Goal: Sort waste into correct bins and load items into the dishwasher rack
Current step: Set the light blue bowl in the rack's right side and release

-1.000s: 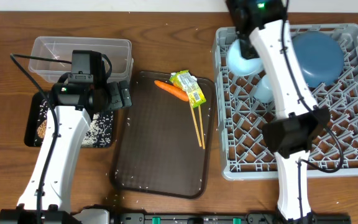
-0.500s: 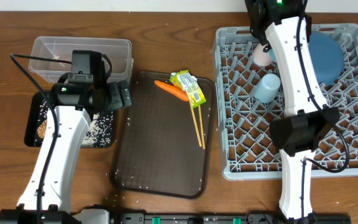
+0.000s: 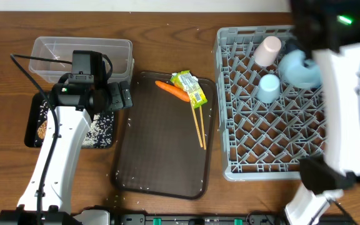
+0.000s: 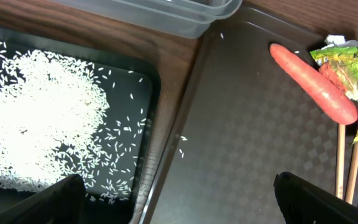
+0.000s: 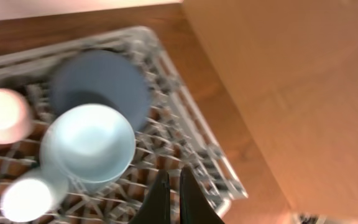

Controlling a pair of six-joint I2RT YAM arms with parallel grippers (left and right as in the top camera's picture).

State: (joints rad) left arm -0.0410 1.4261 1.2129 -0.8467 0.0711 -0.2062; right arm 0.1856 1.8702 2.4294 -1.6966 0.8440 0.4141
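Left gripper [image 4: 179, 186]: spread wide, empty.
Right gripper [image 5: 174, 199]: clenched, empty, above dishwasher rack [image 3: 261, 144].
Brown serving tray [image 3: 161, 150]: carrot [image 3: 172, 91], wrapper [image 3: 189, 87], chopsticks [image 3: 199, 125].
Black tray [image 4: 135, 93]: rice grains [image 4: 36, 124].

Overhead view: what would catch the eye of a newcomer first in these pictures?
The big grey rack fills the right side, with a pink cup, a light-blue cup and a light-blue bowl in its far part. In the middle, a bright orange carrot lies on the dark brown tray, next to a green-yellow wrapper. At the left, white rice is spread in the black tray.
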